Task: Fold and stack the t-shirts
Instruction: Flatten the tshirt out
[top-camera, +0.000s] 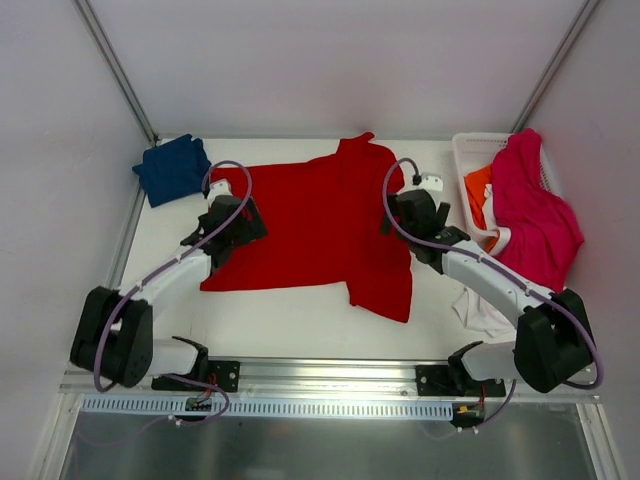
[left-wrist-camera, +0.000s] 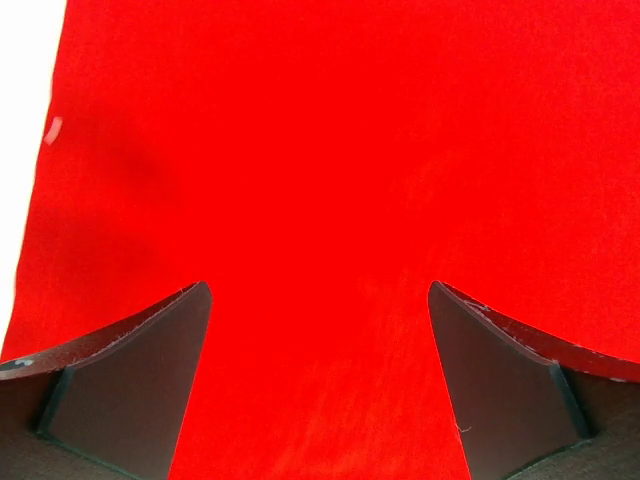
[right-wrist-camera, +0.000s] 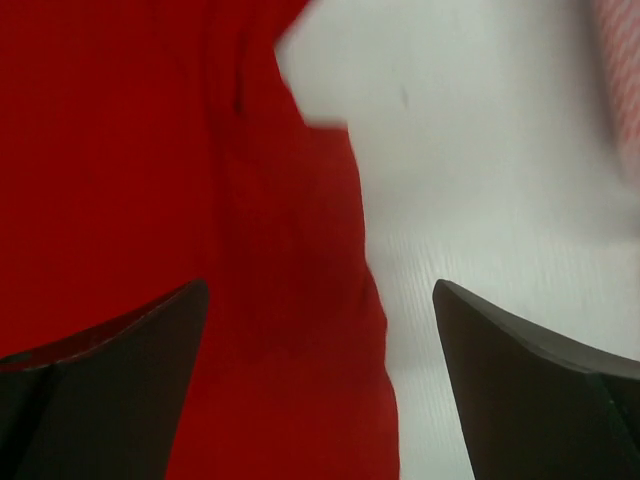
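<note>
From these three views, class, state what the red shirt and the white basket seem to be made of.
Red shirt: soft, matte knit cloth, probably cotton; it lies limp on the table with gentle creases. White basket: likely rigid plastic with a smooth finish; its thin wall seems to show moulded slots.
</note>
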